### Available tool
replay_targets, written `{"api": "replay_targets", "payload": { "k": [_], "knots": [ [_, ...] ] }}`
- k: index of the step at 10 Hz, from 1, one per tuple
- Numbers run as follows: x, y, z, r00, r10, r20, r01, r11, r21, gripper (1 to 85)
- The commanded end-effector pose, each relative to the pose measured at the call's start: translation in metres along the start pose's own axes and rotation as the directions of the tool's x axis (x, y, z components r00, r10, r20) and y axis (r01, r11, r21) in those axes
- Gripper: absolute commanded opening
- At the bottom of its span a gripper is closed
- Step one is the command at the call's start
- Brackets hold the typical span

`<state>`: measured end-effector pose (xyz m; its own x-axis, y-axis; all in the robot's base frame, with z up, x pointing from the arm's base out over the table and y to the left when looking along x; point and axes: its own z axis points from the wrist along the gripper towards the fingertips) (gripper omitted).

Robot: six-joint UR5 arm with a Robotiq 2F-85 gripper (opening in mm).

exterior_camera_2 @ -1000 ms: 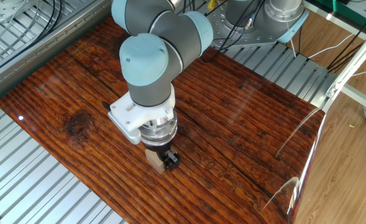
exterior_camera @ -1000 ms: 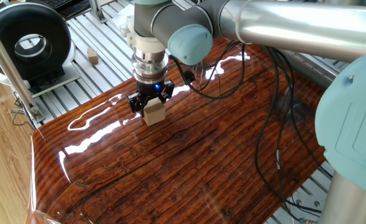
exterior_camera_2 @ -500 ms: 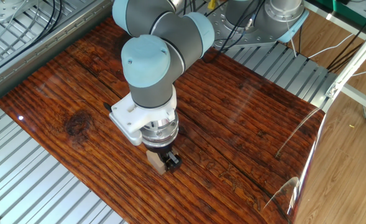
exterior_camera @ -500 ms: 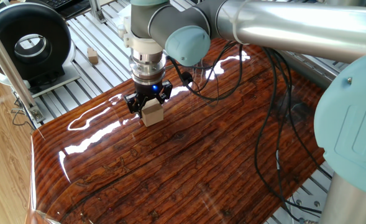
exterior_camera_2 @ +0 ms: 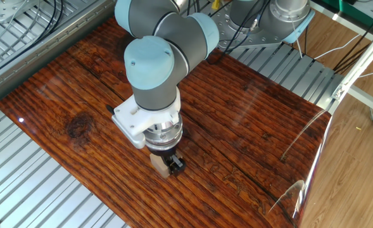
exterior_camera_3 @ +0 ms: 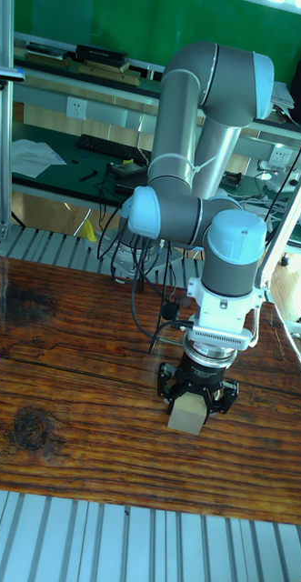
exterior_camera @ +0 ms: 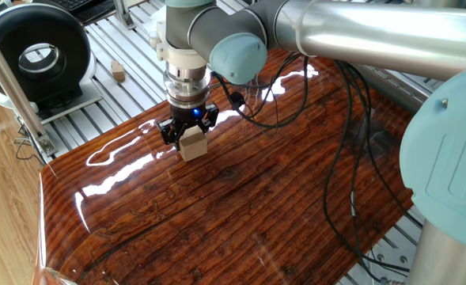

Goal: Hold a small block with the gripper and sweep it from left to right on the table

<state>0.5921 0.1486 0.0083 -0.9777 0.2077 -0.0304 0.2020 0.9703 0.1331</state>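
The small block [exterior_camera: 191, 144] is a pale beige wooden cube resting on the glossy reddish-brown table [exterior_camera: 240, 214]. My black gripper [exterior_camera: 190, 136] points straight down and is shut on the small block, one finger on each side. From the other side the small block [exterior_camera_2: 160, 164] peeks out under the wrist, near the table's [exterior_camera_2: 249, 120] front edge. In the tall view the gripper [exterior_camera_3: 192, 400] clamps the small block [exterior_camera_3: 187, 412] against the table [exterior_camera_3: 68, 400], right of the middle.
A tinier brownish block [exterior_camera: 119, 72] lies on the aluminium slats [exterior_camera: 130, 55] beyond the board. A black round device [exterior_camera: 36, 51] stands at the far left. Black cables [exterior_camera: 351, 158] hang over the board's right half. A metal post [exterior_camera: 11, 87] rises at the left.
The gripper with the small block has slid a little along the table, to the left in one fixed view, then nearly stopped.
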Motion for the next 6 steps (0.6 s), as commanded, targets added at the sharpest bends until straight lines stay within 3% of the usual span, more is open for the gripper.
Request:
{"api": "replay_targets", "payload": {
  "k": [1,6],
  "knots": [
    [-0.0007,0.0027,-0.0004,1.000,0.010,-0.001,-0.010,1.000,-0.011,1.0],
    [-0.0001,0.0067,-0.0006,1.000,0.018,-0.002,-0.018,1.000,-0.013,1.0]
  ]
}}
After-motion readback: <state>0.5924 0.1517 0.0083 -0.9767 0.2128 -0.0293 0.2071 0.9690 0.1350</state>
